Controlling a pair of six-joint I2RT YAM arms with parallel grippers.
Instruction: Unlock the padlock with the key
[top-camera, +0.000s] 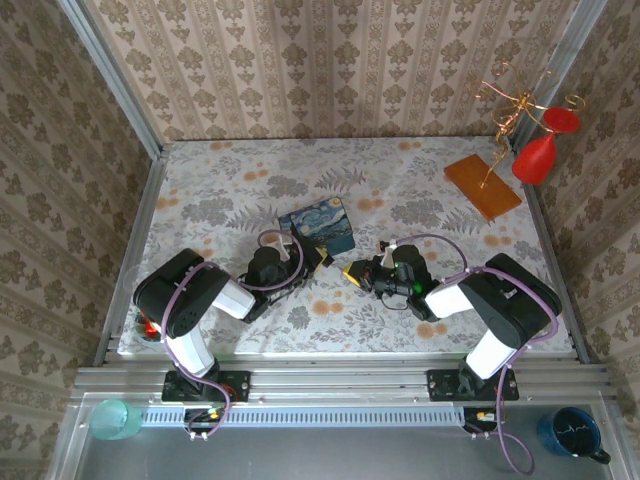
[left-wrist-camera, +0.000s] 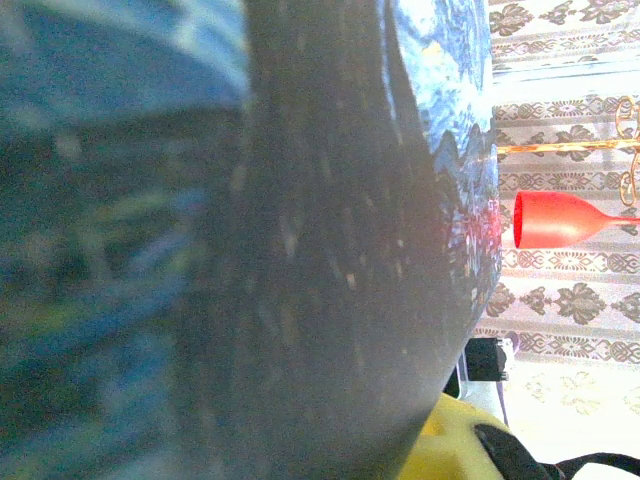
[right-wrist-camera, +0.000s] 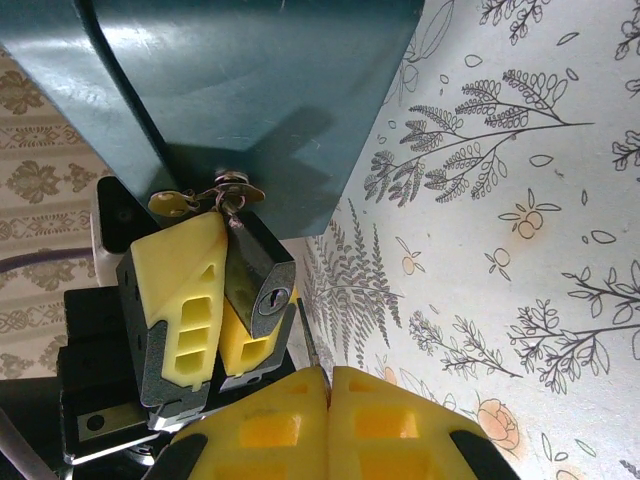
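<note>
Padlock (right-wrist-camera: 258, 275) sits clamped between my left gripper's (right-wrist-camera: 215, 300) yellow fingers, its shackle hooked through the hasp (right-wrist-camera: 215, 195) of the shut blue box (right-wrist-camera: 250, 80) beyond them. Its long axis runs from the hasp toward my right gripper (right-wrist-camera: 328, 378), keyhole end facing those fingertips, which are pressed together just short of it

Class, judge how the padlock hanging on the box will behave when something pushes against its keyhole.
The padlock looks like solid metal, so it is probably rigid and heavy for its size. It hangs from a hasp on the box, so unheld it would likely swing from a push. The left gripper clamps its body, which should steady it.
</note>
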